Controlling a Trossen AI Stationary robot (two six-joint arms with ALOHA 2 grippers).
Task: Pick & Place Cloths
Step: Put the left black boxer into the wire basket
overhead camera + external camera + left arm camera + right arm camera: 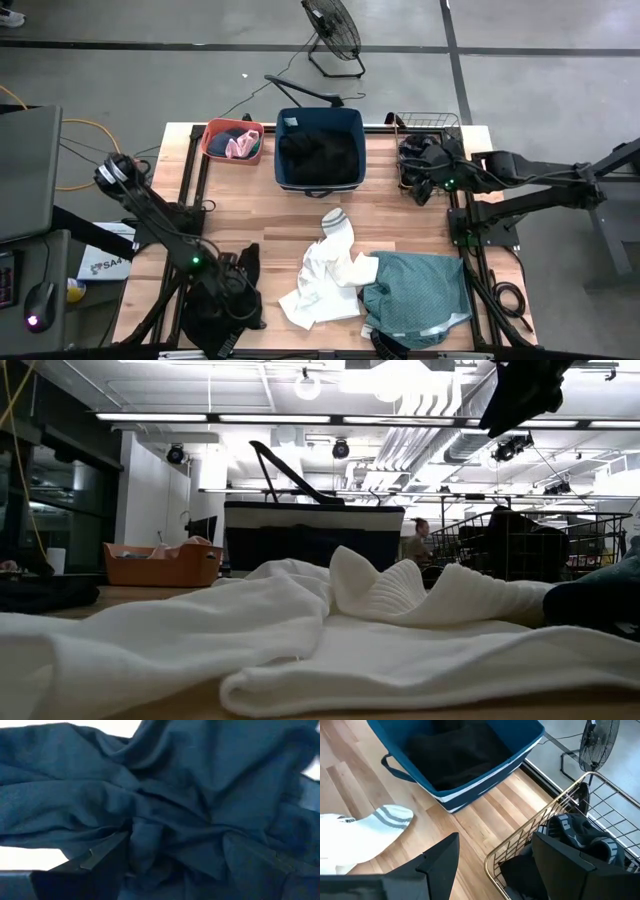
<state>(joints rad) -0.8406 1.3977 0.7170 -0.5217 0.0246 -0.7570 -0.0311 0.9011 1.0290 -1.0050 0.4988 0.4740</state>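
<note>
left gripper [170, 855] buried in black cloth [225, 295]

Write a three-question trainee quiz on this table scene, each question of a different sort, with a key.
1. True or false: the navy tub holds dark fabric.
2. Multiple choice: the left claw is down over which item? A) white cloth B) black cloth C) teal cloth
3. Fill in: the pink cloth lies in the ____ basin.

Key
1. True. Black cloth fills the tub.
2. B. The black cloth is at the table's near left corner, and fabric fills the gap between the open fingers in the left wrist view. The white cloth and teal cloth lie apart from it.
3. Orange. The orange basin stands left of the tub.
</note>
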